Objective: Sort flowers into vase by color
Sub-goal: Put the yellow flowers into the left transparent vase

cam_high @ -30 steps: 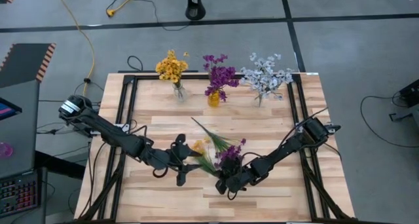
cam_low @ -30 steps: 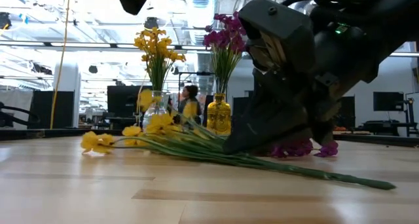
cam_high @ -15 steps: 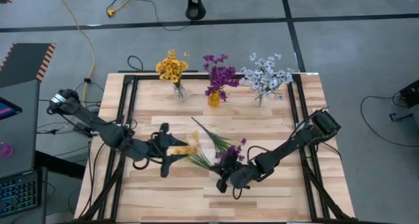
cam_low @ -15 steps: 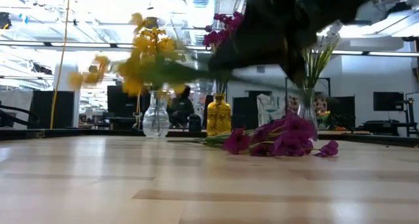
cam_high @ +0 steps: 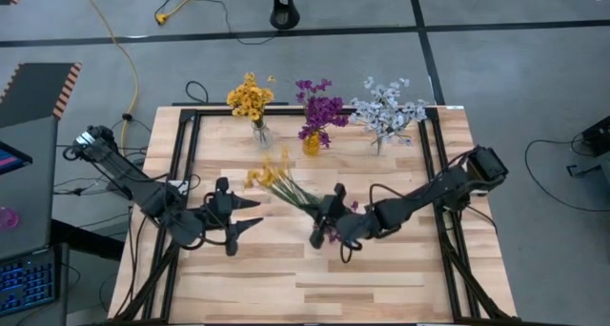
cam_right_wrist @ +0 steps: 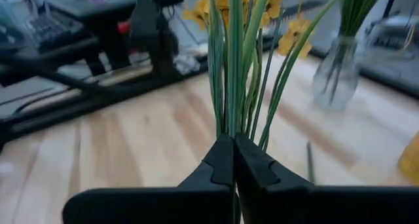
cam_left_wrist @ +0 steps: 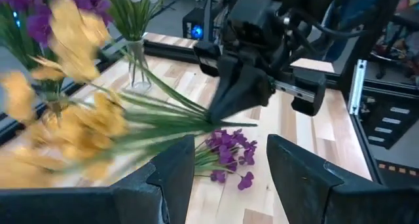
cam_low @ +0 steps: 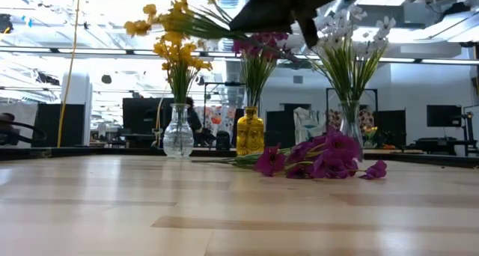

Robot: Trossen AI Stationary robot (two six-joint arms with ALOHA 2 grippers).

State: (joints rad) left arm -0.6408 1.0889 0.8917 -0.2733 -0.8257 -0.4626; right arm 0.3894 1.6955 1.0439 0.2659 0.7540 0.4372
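Yellow sprig (cam_high: pixel 272 176): held by the stems, lifted off the bench (cam_high: pixel 400 269), blossoms toward the yellow-filled vase (cam_high: pixel 259 132).
Right gripper (cam_high: pixel 320 221): fingers closed tight on the stems.
Left gripper (cam_high: pixel 243 214): waiting nearby, fingers spread, empty.
Purple sprig (cam_low: pixel 322 157): left lying on the bench.
Advice: stems are best tipped downward and lowered into the vase's narrow neck, the neighbouring bouquets being avoided.

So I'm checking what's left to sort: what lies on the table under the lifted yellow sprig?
A purple sprig lies on the table below the yellow sprig held by the right end effector. Its stem is partly hidden.
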